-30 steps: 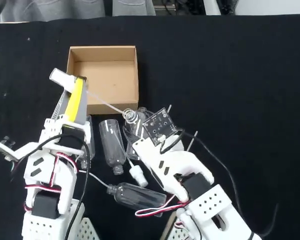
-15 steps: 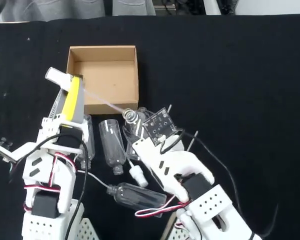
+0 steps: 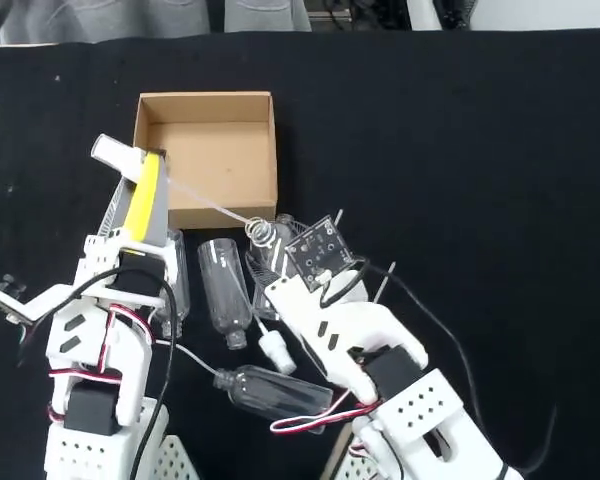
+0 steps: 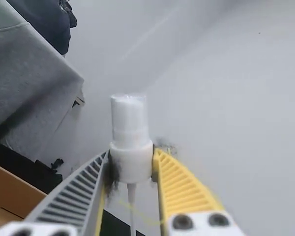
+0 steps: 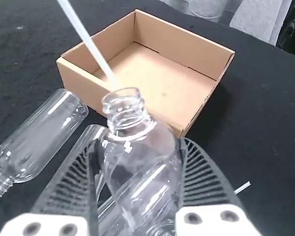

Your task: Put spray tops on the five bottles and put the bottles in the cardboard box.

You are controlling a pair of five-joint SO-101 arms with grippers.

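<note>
Our left hand (image 4: 131,157) pinches the spray top (image 4: 129,118), right hand (image 5: 140,142) clamps the bottle (image 5: 125,110). We should thread the tube (image 5: 86,42) straight in.

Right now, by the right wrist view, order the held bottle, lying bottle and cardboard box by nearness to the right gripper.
1. Held bottle: in the right gripper.
2. Lying bottle: just beside the gripper.
3. Cardboard box: farthest, beyond the held bottle's neck.

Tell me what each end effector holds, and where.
Left end effector grips a spray top by its collar; right end effector grips a clear bottle around its body.
</note>
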